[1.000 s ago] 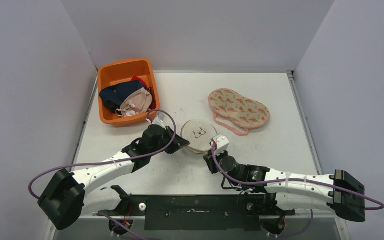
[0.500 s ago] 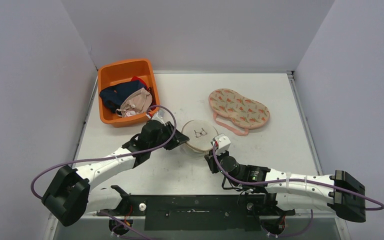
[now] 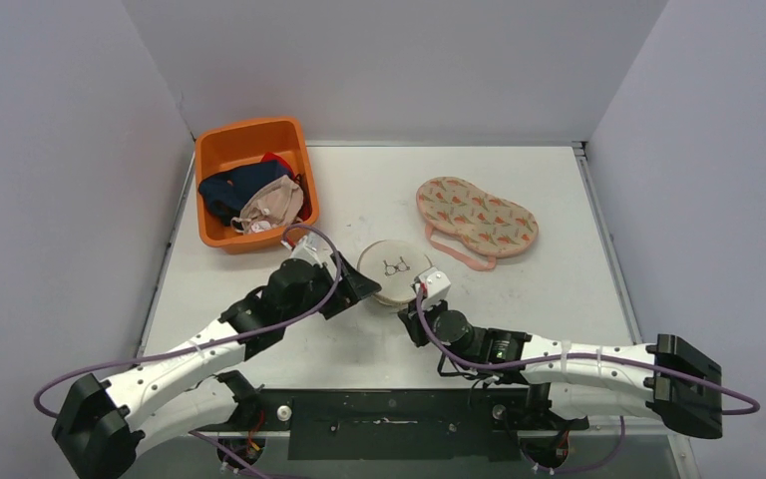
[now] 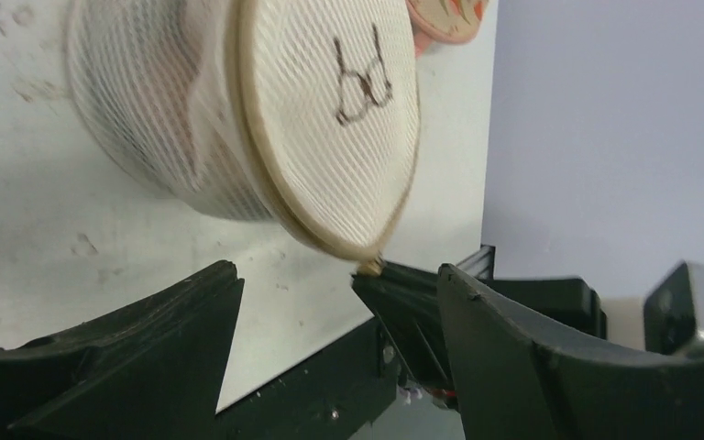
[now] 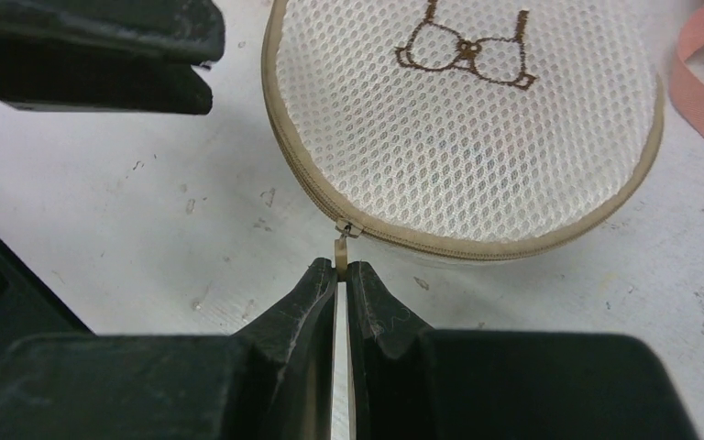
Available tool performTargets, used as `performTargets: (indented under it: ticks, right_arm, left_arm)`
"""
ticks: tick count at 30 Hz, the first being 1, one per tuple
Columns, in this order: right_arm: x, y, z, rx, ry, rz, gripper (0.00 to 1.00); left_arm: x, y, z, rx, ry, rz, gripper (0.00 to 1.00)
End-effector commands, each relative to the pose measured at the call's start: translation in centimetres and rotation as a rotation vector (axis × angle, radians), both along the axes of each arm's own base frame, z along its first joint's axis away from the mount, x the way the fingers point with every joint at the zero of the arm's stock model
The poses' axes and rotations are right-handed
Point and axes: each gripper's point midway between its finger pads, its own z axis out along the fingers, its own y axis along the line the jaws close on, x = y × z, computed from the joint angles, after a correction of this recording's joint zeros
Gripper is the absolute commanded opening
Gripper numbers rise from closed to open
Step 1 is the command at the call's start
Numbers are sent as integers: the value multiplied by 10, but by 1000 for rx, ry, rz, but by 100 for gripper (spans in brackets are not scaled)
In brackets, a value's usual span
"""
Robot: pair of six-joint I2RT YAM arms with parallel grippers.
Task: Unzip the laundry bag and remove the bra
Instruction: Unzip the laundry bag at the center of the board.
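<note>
On the white table [image 3: 559, 289], your right gripper [image 5: 342, 275] pinches the zipper pull [image 5: 340, 246] at the laundry bag's [image 3: 396, 269] six o'clock. Your left gripper [image 4: 339, 275] gapes empty, so pulling may drag the bag.

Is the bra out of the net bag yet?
Not yet. The right claw is shut on the zipper pull, so the grab is done. The mesh laundry bag looks zipped shut where its edge shows. The left claw hangs open beside it, holding nothing. Left to do: drag the zipper round, then lift the bra out.
</note>
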Motion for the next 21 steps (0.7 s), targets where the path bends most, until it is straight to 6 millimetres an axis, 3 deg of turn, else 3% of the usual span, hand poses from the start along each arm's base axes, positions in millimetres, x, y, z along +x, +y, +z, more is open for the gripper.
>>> performTargets:
  ticks: [1, 3, 9, 14, 21]
  right_arm:
    - [-1, 31, 30, 85, -44, 74, 5]
    - [-2, 37, 29, 88, -44, 93, 5]
    - [-4, 47, 30, 88, -46, 126, 5]
    - [-8, 45, 34, 99, -55, 143, 5]
    - [-9, 39, 31, 90, -51, 136, 5]
  left_arm:
    - [-16, -5, 16, -37, -20, 40, 76]
    - [-20, -13, 20, -41, -35, 36, 76]
    - [-10, -27, 6, -41, -3, 51, 71]
    - [2, -34, 0, -51, 10, 83, 51]
    - [18, -36, -1, -39, 11, 102, 33]
